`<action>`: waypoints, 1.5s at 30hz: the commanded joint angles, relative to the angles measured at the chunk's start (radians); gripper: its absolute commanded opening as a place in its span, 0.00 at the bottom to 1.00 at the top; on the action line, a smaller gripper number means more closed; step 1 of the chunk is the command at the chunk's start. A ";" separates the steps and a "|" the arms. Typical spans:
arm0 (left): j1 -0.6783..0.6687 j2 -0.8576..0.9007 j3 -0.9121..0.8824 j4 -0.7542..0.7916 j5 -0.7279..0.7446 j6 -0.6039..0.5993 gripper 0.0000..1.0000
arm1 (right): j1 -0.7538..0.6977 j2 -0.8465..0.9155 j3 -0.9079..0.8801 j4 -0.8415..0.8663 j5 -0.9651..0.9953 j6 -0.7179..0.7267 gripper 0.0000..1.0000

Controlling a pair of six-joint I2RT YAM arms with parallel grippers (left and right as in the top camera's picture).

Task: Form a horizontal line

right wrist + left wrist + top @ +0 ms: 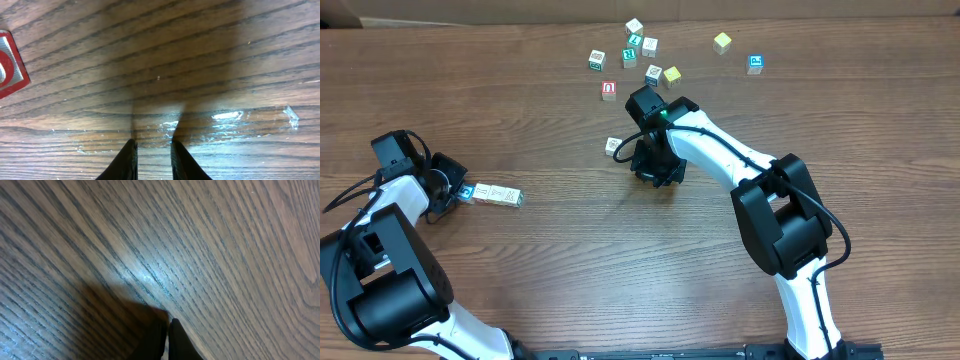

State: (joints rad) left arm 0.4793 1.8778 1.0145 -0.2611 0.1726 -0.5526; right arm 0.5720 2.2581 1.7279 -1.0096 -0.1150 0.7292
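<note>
Horizontal line of four touching cubes lies at the table's 9 o'clock side. Its blue end sits just at 3 o'clock of the left gripper, whose jaws are pressed together. The right gripper, well apart toward 3 o'clock, is narrowly parted and empty.

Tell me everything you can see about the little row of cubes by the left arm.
The row of cubes holds four small wooden-looking cubes touching side by side: one blue-faced, at the end nearest the left gripper, and three whitish-faced with faint markings. It lies on the table, slightly tilted from horizontal. Whether the gripper touches it is unclear.
</note>
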 commanded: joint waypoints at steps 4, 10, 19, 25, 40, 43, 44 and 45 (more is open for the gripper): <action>-0.035 0.033 -0.035 -0.053 -0.015 -0.021 0.04 | 0.005 0.016 -0.013 0.020 0.036 -0.001 0.20; -0.038 0.033 -0.035 -0.079 -0.015 -0.020 0.04 | 0.005 0.016 -0.013 0.020 0.036 -0.001 0.20; -0.038 0.033 -0.035 -0.109 -0.015 -0.020 0.04 | 0.005 0.016 -0.013 0.020 0.036 -0.001 0.20; -0.051 0.033 -0.035 -0.113 -0.015 -0.019 0.04 | 0.005 0.016 -0.013 0.020 0.036 -0.001 0.20; -0.090 0.033 -0.035 -0.155 -0.040 -0.009 0.05 | 0.005 0.016 -0.013 0.020 0.036 -0.001 0.20; -0.090 0.033 -0.035 -0.168 -0.053 -0.008 0.04 | 0.005 0.016 -0.013 0.020 0.036 -0.001 0.20; -0.090 0.033 -0.035 -0.173 -0.053 -0.009 0.04 | 0.005 0.016 -0.013 0.020 0.036 -0.002 0.20; -0.090 0.033 -0.035 -0.177 -0.052 -0.009 0.04 | 0.005 0.016 -0.013 0.020 0.036 -0.002 0.20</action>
State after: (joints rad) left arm 0.4049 1.8614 1.0294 -0.3794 0.1459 -0.5522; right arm 0.5720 2.2581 1.7279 -1.0092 -0.1146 0.7292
